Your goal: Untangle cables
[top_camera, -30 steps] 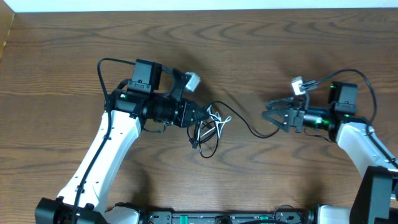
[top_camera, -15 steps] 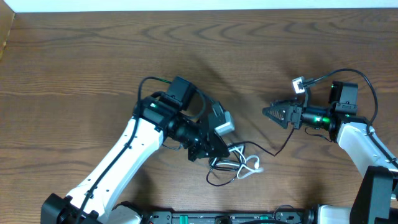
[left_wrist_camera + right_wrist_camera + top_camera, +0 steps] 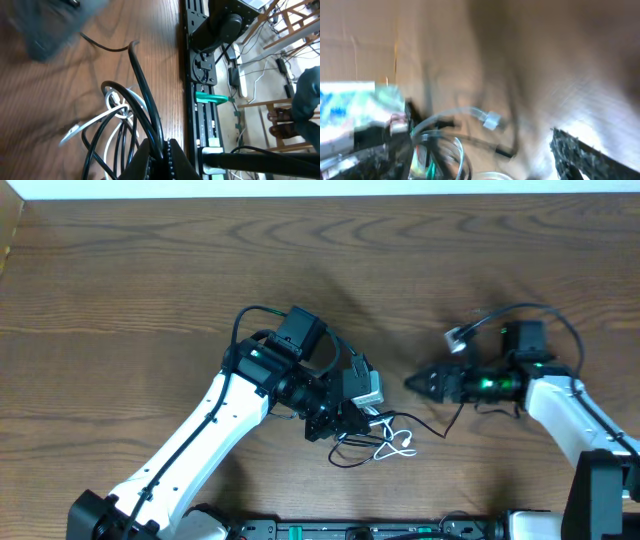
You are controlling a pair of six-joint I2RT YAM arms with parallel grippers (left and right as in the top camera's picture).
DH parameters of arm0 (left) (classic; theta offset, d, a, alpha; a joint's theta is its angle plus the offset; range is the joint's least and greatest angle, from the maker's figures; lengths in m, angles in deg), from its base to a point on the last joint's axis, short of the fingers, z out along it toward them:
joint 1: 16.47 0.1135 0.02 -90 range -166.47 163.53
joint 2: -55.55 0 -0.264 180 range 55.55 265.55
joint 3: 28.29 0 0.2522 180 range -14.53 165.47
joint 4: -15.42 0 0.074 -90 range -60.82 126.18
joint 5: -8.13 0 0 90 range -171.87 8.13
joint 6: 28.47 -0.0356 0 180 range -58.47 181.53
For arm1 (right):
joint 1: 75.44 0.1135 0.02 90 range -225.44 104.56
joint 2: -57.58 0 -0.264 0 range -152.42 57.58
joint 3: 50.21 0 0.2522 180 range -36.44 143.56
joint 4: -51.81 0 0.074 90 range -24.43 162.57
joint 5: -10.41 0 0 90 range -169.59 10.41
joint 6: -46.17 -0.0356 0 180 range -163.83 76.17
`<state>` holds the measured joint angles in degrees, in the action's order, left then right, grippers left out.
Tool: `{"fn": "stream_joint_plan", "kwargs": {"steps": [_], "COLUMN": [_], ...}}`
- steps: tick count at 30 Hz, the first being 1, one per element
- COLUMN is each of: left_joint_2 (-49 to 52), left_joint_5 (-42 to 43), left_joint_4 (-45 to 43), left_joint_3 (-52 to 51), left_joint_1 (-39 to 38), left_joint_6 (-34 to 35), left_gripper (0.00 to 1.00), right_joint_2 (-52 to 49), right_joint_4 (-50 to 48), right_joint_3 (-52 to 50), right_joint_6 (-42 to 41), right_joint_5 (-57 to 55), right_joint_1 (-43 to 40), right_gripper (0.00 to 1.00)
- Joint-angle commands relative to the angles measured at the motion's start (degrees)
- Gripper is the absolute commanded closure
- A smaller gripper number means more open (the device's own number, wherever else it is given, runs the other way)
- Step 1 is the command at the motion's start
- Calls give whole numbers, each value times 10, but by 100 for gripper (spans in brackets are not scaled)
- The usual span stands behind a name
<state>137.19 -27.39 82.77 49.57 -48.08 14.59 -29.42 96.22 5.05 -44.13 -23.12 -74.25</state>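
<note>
Left gripper (image 3: 160, 149) pinching black strands of the cables (image 3: 146, 95), light and floppy; right gripper (image 3: 420, 382) blurred, can't tell; grab white cord (image 3: 402, 446) at tangle's 3 o'clock.

On my feed both arms share one build: white shells over the long links, black housings at the joints. The left arm (image 3: 190, 450) has a black motor block near its wrist and a pale grey camera box (image 3: 366, 388), with a thin dark wire (image 3: 243, 320) looping off the top. The right arm (image 3: 570, 415) has a similar wire loop (image 3: 548, 311), a small white camera (image 3: 457, 337) and a green light (image 3: 487, 385) in its black forearm. The left gripper (image 3: 161, 146) has two slim black fingers (image 3: 144, 162). The right gripper (image 3: 414, 382) is dark too — its one clear finger (image 3: 585, 155) has a rough, pitted edge.
</note>
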Motion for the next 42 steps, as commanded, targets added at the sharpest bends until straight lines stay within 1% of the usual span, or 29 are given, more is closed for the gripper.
{"fn": "stream_joint_plan", "kwargs": {"steps": [1,3,5,8,12,17,21,29,30,34,38,42], "left_joint_2": [3,3,3,3,3,3,3,3,3,3,3,3], "left_joint_5": [1,-4,-15,-29,-31,-31,-31,-31,-31,-31,-31,-31], "left_joint_4": [1,1,0,-1,0,0,-1,-1,-1,-1,-1,-1], "left_joint_3": [-1,-1,-1,-1,-1,-1,-1,-1,-1,-1,-1,-1], "left_joint_1": [0,0,0,0,0,0,0,0,0,0,0,0], "left_joint_6": [-36,-45,-50,-51,-51,-51,-51,-51,-51,-51,-51,-51], "left_gripper": [93,93,93,93,93,93,93,92,93,93,93,93], "right_joint_2": [-3,-3,-3,-3,-3,-3,-3,-3,-3,-3,-3,-3], "right_joint_4": [35,66,88,99,102,141,170,191,191,191,191,179], "right_joint_3": [0,0,0,0,0,0,0,0,0,0,0,0], "right_joint_6": [36,30,10,-24,-57,-117,-164,-315,-339,-410,-484,-540], "right_joint_5": [-19,-19,-19,-19,-19,-19,-19,-24,-29,-57,-90,-115], "right_joint_1": [35,48,50,46,46,49,55,57,57,57,72,96], "right_gripper": [22,25,27,30,30,30,39,51,54,60,64,66]}}
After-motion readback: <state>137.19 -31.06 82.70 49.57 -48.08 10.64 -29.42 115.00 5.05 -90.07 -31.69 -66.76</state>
